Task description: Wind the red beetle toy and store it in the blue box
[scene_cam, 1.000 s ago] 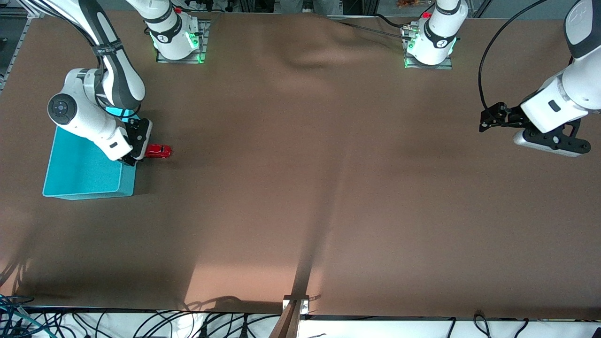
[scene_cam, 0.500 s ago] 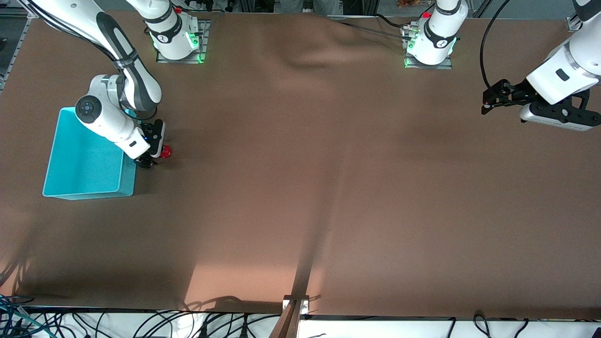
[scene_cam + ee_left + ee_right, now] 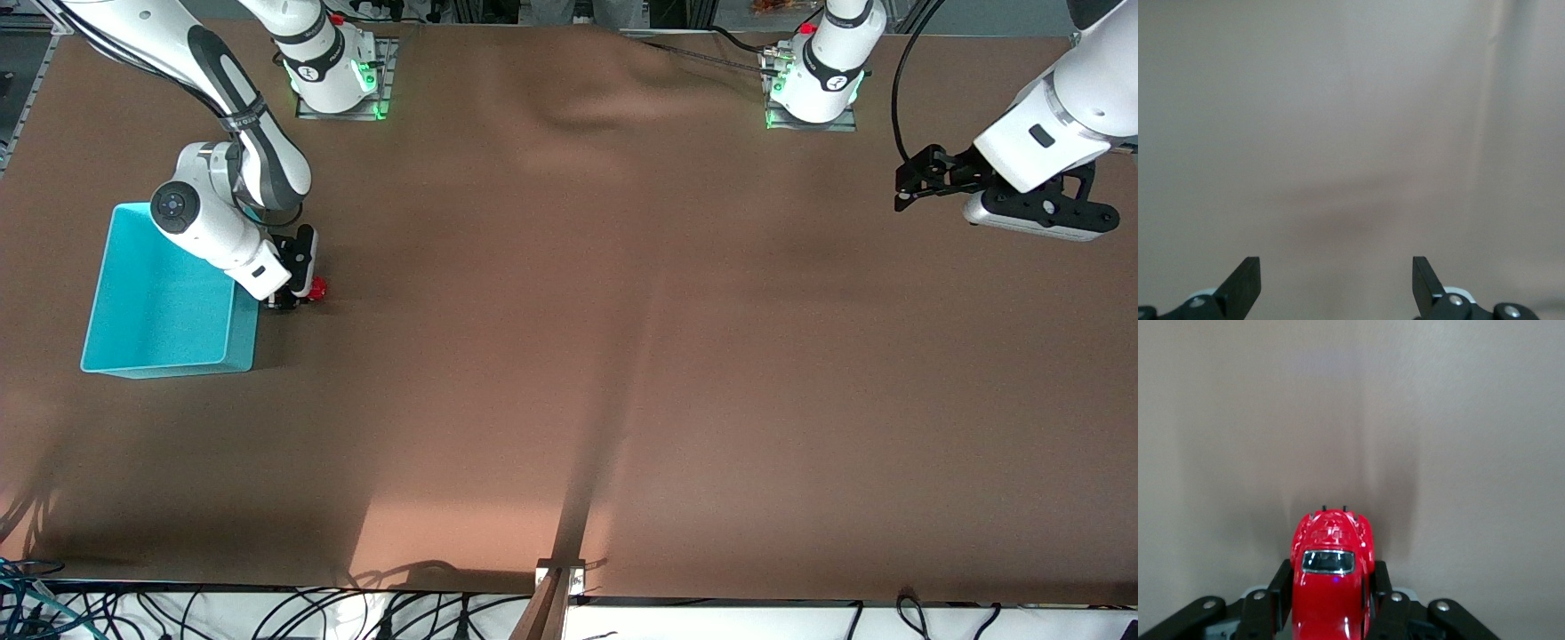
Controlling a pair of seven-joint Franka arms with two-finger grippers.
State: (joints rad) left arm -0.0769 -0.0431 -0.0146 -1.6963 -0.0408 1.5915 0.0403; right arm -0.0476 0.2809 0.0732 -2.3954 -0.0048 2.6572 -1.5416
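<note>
We read the wind step as in hand. The right end effector (image 3: 298,289) is low on the surface (image 3: 569,356), fingers (image 3: 1278,583) closed against the flanks of the red beetle toy (image 3: 1331,573), which sits between them with its end poking out. The blue box (image 3: 160,356) lies just beside the right end effector. Likely next: drag the toy along the surface to wind it, then lift over the box wall. The left end effector (image 3: 1337,279) waits, spread wide and empty, over bare surface.
</note>
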